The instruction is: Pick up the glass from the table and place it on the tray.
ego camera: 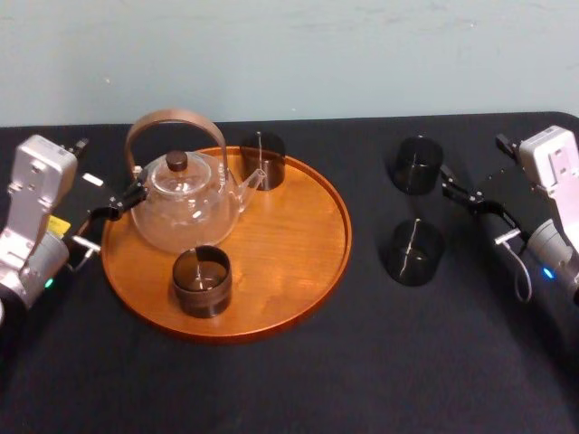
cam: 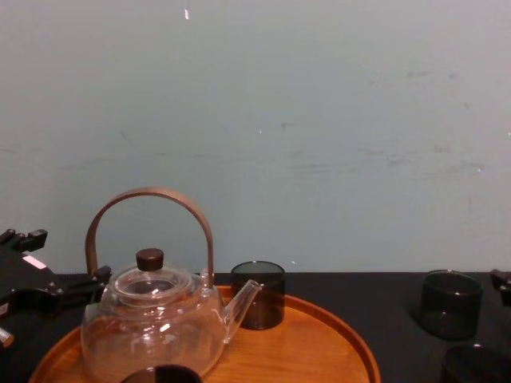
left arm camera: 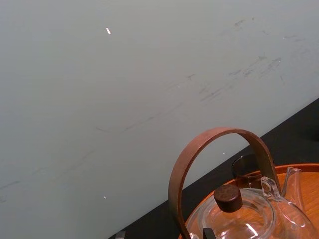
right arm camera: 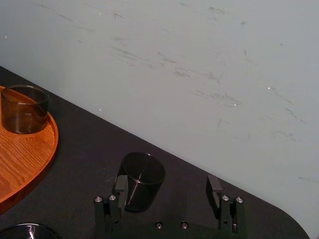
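Black table (ego camera: 289,389), two dark glasses standing off the tray: the far glass (ego camera: 417,165) and the near glass (ego camera: 412,253), both upright on its right half.
Left of them, the round wooden tray (ego camera: 308,262) holds a glass teapot (ego camera: 184,203), a front glass (ego camera: 202,281) and a back glass (ego camera: 262,161). The right gripper (right arm camera: 167,186) hovers spread wide just beside the far glass, grasping nothing. The left gripper (ego camera: 113,206) sits by the teapot; it is open, holding nothing.

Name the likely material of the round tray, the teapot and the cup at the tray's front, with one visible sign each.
Tray: wood, smooth orange-brown finish; grain lines show. Teapot: clear glass; the tray shows through it. Its arched handle looks like brown wood, perhaps bent. Cup: probably dark tinted glass, translucent and glossy.
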Controlling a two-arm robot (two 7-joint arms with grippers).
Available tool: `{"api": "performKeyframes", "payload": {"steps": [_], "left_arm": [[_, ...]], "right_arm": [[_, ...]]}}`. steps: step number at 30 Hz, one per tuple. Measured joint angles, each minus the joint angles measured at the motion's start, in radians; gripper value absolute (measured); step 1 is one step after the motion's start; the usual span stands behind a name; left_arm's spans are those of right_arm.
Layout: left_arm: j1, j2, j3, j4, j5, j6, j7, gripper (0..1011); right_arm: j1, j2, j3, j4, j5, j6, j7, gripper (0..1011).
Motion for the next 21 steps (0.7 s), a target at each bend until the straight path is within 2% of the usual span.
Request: {"api": "performKeyframes", "payload": {"steps": [21], "left_arm": [[0.000, 0.000, 0.000, 0.000, 0.000, 0.000, 0.000, 1009]], "right_arm": [[0.000, 0.000, 0.000, 0.000, 0.000, 0.000, 0.000, 1002]]}}
